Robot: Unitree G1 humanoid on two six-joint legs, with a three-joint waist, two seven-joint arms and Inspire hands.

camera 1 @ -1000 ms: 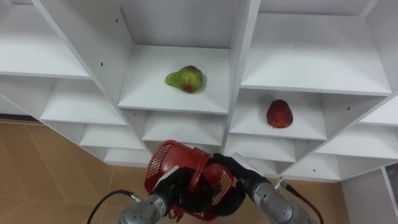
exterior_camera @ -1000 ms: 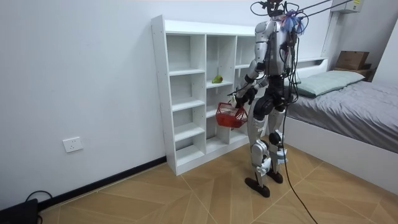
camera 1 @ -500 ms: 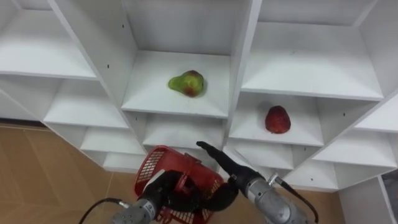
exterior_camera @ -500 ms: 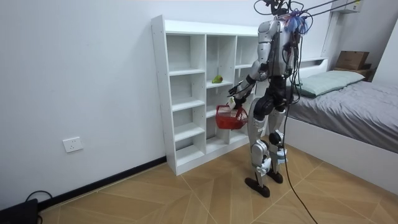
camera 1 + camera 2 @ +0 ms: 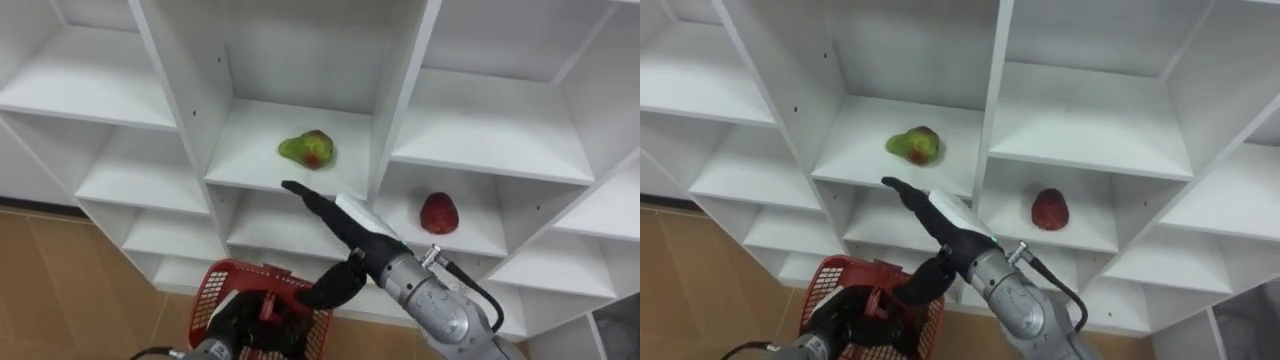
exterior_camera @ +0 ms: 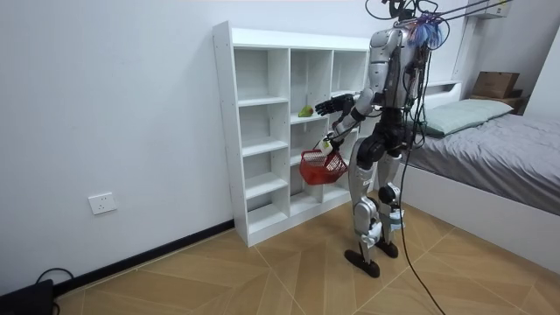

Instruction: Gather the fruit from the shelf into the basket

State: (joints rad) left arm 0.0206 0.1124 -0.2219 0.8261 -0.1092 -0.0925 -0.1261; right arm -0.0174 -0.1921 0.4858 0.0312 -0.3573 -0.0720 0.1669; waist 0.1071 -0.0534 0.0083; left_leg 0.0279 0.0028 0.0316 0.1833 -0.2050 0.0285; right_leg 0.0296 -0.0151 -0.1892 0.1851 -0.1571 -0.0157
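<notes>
Right hand (image 5: 335,215): outstretched, short of pear (image 5: 307,149)
Left hand (image 5: 236,326): clasping basket (image 5: 213,288) handle
Risk: straight fingers rolling pear away

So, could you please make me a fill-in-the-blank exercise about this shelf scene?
The right hand reaches toward the ____ pear.
The left hand holds the ____ basket by its handle.
The red fruit lies on a ____ shelf than the pear.
Missing words: green; red; lower.
</notes>
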